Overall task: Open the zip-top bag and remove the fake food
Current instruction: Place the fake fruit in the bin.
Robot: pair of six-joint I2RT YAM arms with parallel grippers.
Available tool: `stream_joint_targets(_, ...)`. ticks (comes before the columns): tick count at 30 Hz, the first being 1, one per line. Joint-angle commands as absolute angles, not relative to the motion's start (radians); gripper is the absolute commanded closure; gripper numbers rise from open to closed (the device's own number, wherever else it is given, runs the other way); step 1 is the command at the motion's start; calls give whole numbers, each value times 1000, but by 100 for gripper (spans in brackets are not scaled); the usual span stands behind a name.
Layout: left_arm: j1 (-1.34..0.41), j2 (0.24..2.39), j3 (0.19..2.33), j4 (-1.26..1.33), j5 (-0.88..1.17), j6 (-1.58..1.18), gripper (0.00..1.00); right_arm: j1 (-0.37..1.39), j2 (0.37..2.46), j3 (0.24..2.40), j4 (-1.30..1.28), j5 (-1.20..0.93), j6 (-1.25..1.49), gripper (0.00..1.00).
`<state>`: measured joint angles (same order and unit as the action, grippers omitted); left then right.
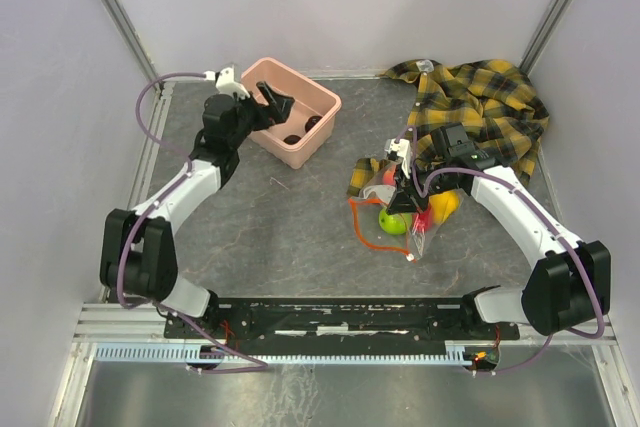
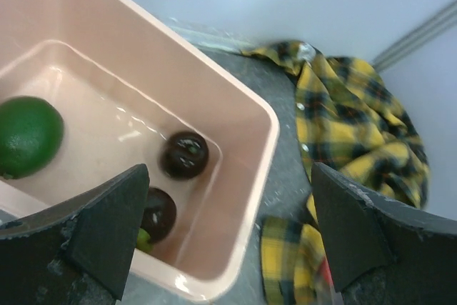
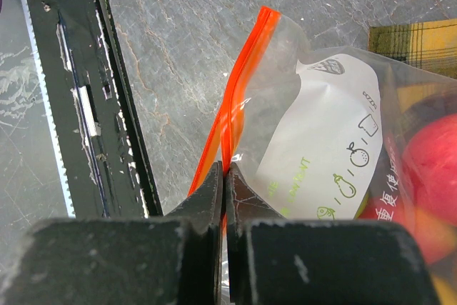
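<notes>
1. The middle of the table [image 1: 290,227] lies bare between the pink tub [image 1: 305,147] and the zip-top bag [image 1: 400,217], so there is room to pass.
2. The tub takes up the far left. The left gripper [image 1: 272,105] hangs over it, jaws spread wide, with fake food [image 2: 184,155] on its floor.
3. The plaid shirt [image 1: 490,112] heaps over the far right corner and reaches the bag.
4. The right gripper [image 1: 403,192], pinched on the bag's zip strip, and its arm bar the right side.

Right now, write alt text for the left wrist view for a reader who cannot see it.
The left hand, open wide and empty, hangs over a pale pink rectangular plastic tub holding one glossy dark green plastic fruit and two dark brown round plastic fruits. A crumpled yellow-and-black plaid cloth shirt lies beside the tub on the grey table.
</notes>
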<state>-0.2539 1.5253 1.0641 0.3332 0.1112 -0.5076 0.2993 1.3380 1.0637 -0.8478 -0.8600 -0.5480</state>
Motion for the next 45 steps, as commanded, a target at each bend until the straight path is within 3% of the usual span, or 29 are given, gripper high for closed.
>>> stream_joint_targets(1,-250,1411,961,502,289,-586,0,301,1310,1099,-840,-886,-562,98)
stream_joint_targets(8,-259,1290,747,720,474,-732,4,302,1304,1100,-839,-888,-564,98)
stream_joint_targets(18,-420,1176,565,840,473,-693,5,302,1306,1100,-839,-881,-564,98)
stream_joint_targets(29,-608,1117,454,903,407,-521,6,302,1306,1100,-839,-880,-564,98)
stream_joint_targets(45,-984,1212,354,1022,250,4,1,302,1309,1099,-839,-882,-565,98)
